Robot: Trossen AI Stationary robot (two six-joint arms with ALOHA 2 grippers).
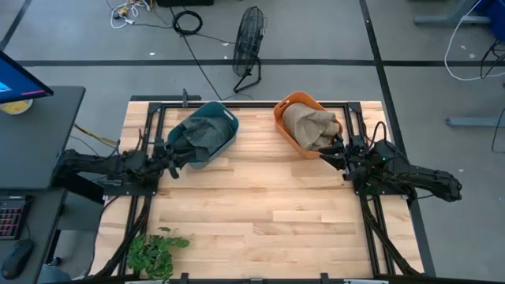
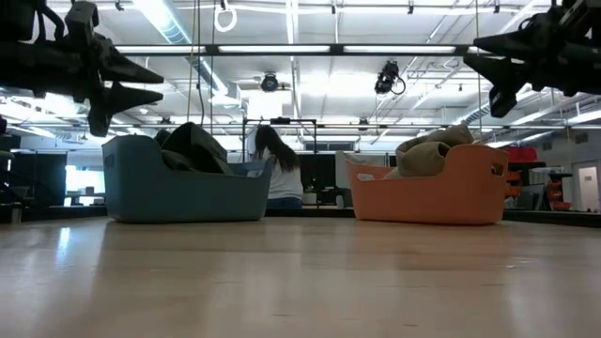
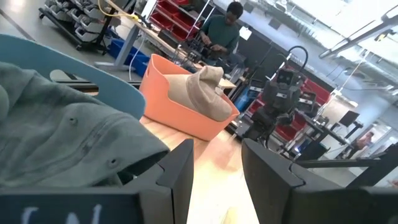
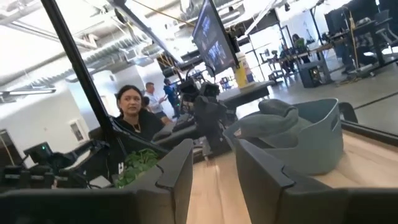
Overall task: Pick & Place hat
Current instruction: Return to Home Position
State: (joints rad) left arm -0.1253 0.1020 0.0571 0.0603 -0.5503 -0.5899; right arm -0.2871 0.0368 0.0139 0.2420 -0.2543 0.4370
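Nearest you, a small green plant point(image 1: 154, 251) sits at the front left corner of the wooden table point(image 1: 260, 221). The light planks run left to right across the table.

Midway back, your left gripper point(image 1: 177, 155) hangs raised above the table at the near left end of the blue bin point(image 1: 229, 120). Its fingers point(image 3: 180, 171) are parted and hold nothing. Across the table, your right gripper point(image 1: 328, 150) hangs at the same height by the near right end of the orange bin point(image 1: 282, 117). Its fingers point(image 4: 177, 168) are also apart, with nothing between them.

Behind the grippers, the two bins stand side by side along the table's far edge, well apart from each other. The brown caps point(image 1: 309, 126) lie heaped inside the orange bin, and their crowns rise above its rim in the low view. The blue bin holds a pile of grey-green caps point(image 1: 199, 136), likewise mounded past its wall.

Beyond the table, a black fan point(image 1: 249, 39) stands on the grey floor among trailing cables. In the low view, a seated person point(image 2: 277, 169) shows between the two bins, back turned, under rows of ceiling lights.
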